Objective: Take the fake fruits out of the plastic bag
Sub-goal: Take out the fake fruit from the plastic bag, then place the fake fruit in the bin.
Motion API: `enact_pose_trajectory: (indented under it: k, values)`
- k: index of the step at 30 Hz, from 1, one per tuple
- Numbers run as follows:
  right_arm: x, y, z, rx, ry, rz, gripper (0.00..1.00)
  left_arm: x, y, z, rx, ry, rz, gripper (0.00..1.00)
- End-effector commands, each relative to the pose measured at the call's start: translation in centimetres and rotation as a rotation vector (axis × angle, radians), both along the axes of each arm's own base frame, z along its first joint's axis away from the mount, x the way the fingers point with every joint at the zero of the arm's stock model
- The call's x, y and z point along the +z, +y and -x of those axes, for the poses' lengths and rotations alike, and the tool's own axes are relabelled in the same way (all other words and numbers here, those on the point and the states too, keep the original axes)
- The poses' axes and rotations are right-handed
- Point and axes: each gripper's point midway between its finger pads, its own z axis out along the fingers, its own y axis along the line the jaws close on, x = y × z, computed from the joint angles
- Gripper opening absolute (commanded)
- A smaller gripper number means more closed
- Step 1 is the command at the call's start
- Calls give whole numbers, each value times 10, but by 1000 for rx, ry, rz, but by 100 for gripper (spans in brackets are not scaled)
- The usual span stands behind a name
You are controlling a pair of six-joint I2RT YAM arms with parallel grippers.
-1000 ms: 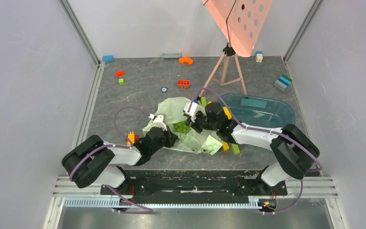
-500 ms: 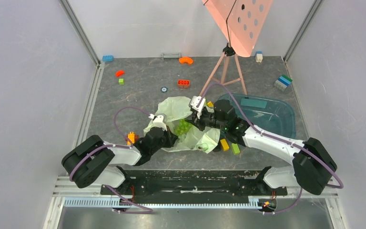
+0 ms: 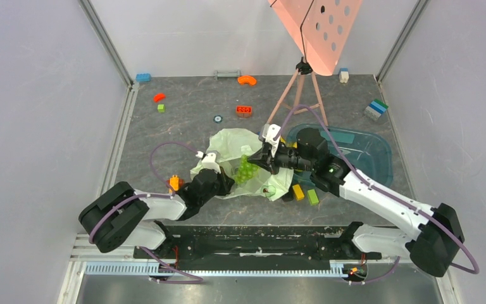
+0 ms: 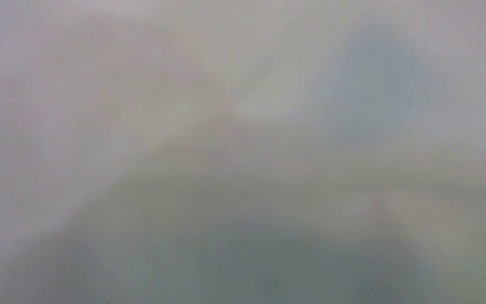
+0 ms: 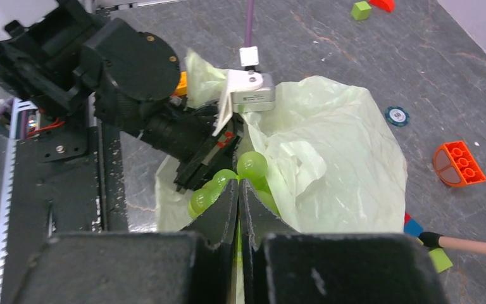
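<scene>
Both sets of fingers point(image 5: 223, 215) closed: right gripper point(image 5: 238, 185) pinches green cluster point(image 5: 252, 166) at plastic bag point(image 5: 348, 145) mouth; left gripper point(image 3: 223, 180) at bag's near edge, grip unclear. Lift cluster slow & straight, w/o dragging bag.

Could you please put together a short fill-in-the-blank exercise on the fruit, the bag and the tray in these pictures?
1. The right end effector is shut on a bumpy fruit cluster coloured ___.
2. In the top view, the teal tray lies to the ___ of the plastic bag.
3. The left end effector rests at the near edge of the plastic ___.

Missing words: green; right; bag.
</scene>
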Motion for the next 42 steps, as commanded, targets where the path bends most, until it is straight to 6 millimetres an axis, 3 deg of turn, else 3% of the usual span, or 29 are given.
enact_pose_trajectory:
  k: [1, 5, 13, 22, 27, 33, 37, 42]
  values:
    - [44, -1, 21, 74, -33, -59, 0, 12, 3, -8, 53, -25, 17, 2]
    - [61, -4, 33, 108, -30, -86, 0, 15, 1, -7, 49, -22, 23, 2]
    - [117, 1, 49, 142, 10, -314, 0, 20, 1, -8, 41, -21, 5, 2]
    - [193, -9, 27, -2, -36, -483, 0, 13, 3, -5, 34, 2, -17, 2]
    - [224, -20, 16, -94, -54, -554, 0, 11, 5, -3, 34, 9, -22, 2]
    - [220, -69, -23, -456, -101, -471, 0, 13, 9, 0, 37, 4, -32, 2]
    - [198, -114, -47, -730, -119, -361, 0, 14, 12, 1, 40, 1, -40, 2]
    - [173, -157, -55, -940, -124, -262, 0, 13, 13, 2, 40, 2, -45, 2]
